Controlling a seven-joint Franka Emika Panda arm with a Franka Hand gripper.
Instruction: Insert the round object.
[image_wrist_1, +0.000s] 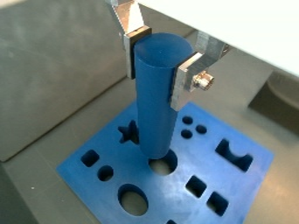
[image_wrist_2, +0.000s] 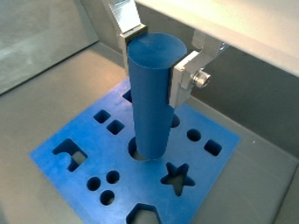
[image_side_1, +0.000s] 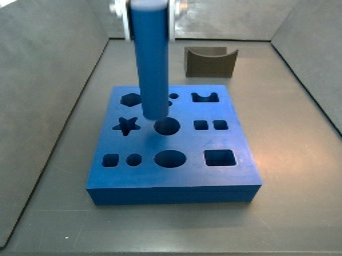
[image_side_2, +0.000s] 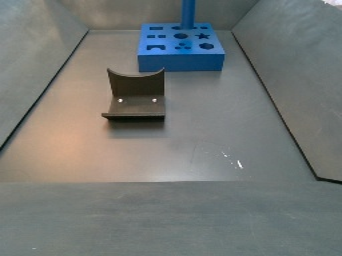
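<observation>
My gripper (image_wrist_1: 160, 63) is shut on the top of the round object (image_wrist_1: 158, 101), a long smooth blue rod held upright. Silver fingers (image_wrist_2: 184, 74) press on both of its sides. The rod's lower end hangs above and just off the round hole (image_wrist_1: 165, 163) near the middle of the flat blue block (image_wrist_1: 228, 188). Both side views show the rod (image_side_1: 151, 60) (image_side_2: 189, 12) held above the block (image_side_1: 174, 190) (image_side_2: 181, 60). The gripper (image_side_1: 150, 6) is cut off by the picture's edge there.
A dark olive block with a curved notch (image_side_1: 209, 62) (image_side_2: 135, 95) lies on the grey floor apart from the blue block. Grey walls (image_side_1: 54, 70) enclose the floor. Several other shaped holes, such as a star (image_wrist_2: 177, 176), surround the round one.
</observation>
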